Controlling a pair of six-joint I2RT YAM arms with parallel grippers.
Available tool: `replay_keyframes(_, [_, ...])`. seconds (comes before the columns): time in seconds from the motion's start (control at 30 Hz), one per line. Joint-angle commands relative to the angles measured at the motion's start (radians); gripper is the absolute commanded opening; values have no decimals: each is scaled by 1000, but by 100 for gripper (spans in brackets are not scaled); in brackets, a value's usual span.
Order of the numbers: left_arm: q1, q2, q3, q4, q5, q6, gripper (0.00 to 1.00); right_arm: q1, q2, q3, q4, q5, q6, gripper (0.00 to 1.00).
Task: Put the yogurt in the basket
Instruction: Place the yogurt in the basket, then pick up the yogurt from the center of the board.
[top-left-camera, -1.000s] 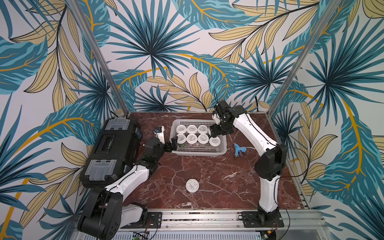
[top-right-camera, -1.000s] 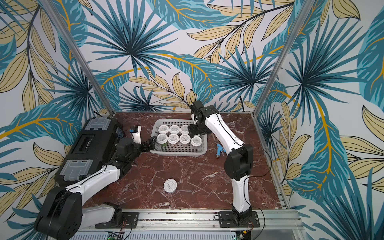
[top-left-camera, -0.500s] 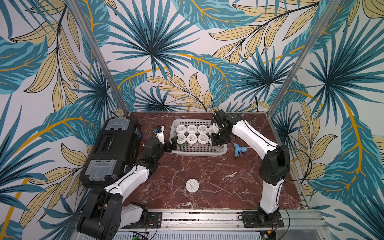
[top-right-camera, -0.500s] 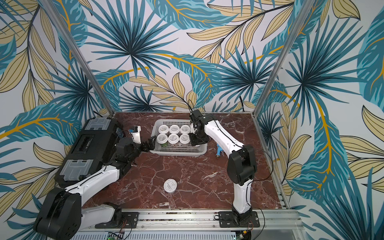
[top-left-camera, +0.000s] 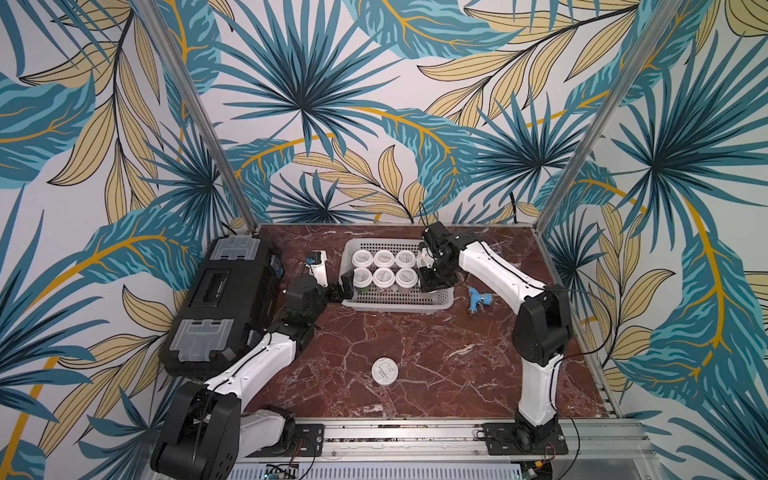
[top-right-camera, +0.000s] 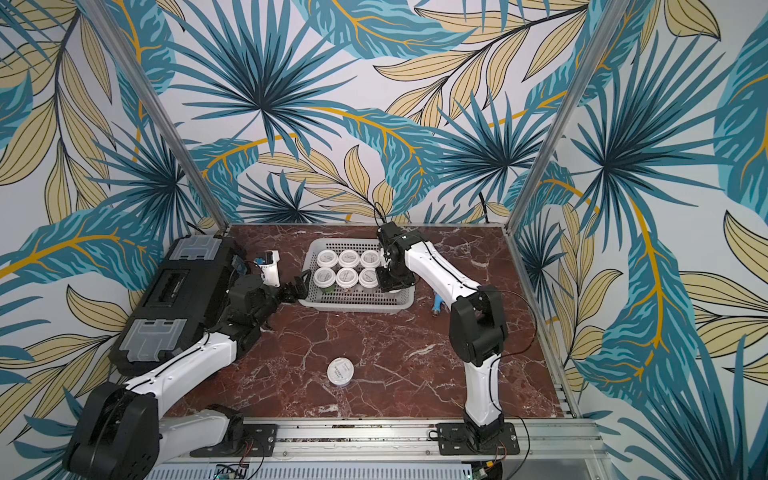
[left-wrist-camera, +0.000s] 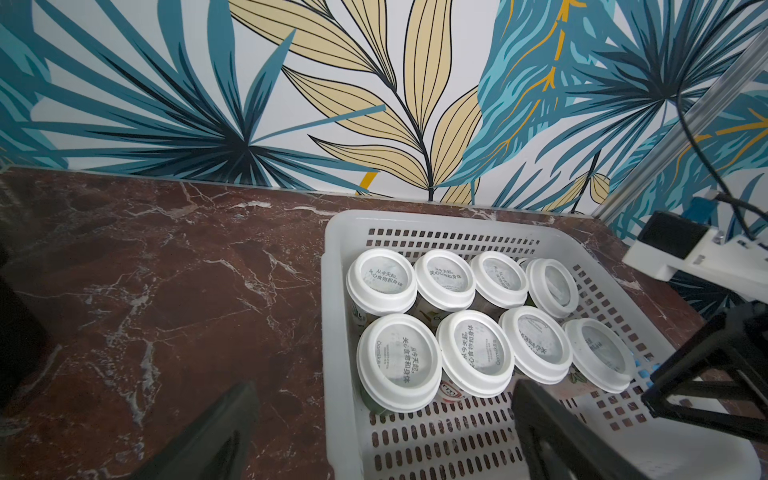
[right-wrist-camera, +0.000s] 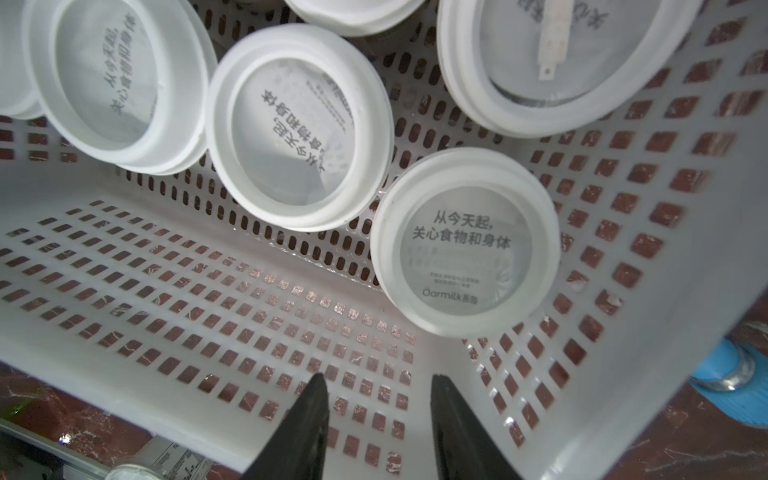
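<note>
The right hand (right-wrist-camera: 379, 378) is lowering over the basket (top-left-camera: 399, 306), fingers narrowing on nothing. Its jar (right-wrist-camera: 465, 257) is now sitting inside with seven others. The left hand (left-wrist-camera: 384, 386) is staying wide by the basket. One last jar (top-left-camera: 384, 372) is waiting on the desk (top-left-camera: 457, 374).

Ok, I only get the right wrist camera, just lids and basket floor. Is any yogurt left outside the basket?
Observer: Yes, one yogurt jar stands alone on the table, in front of the basket, between the arms.
Operator: How many are inside?
Observer: Eight jars, in two rows of four.
Operator: And the left claw?
Observer: The left claw is open, held up by the basket's left edge.
</note>
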Motion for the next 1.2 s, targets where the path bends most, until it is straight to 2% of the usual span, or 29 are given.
replay_keyframes(0.0, [5,-34,-19,-16,7,7,100,5,11,-20,17,6,14,46])
replay_keyframes(0.07, [4,-71,-11,-46,26,1,100,5,-10,-23,28,0,17,46])
replay_keyframes(0.17, [2,-157,30,-153,56,16,100,4,-75,-39,57,-19,21,53])
replay_keyframes(0.3, [2,-248,168,-471,97,69,100,4,-191,-83,108,-41,29,73])
replay_keyframes(0.4, [0,-276,261,-680,137,89,100,3,-294,-158,175,-38,32,82])
replay_keyframes(0.53, [-23,-316,303,-856,193,83,100,1,-374,-246,228,-31,32,83])
replay_keyframes(0.7, [-60,-387,275,-973,267,87,99,-18,-436,-348,302,-19,19,83])
replay_keyframes(0.8, [-84,-370,345,-1110,273,111,98,-54,-456,-402,362,-39,30,82])
replay_keyframes(0.97, [-217,-268,500,-1326,189,142,95,-73,-533,-533,480,50,31,79])
replay_keyframes(1.17, [-484,-100,583,-1488,47,81,94,-123,-628,-682,553,76,-14,80])
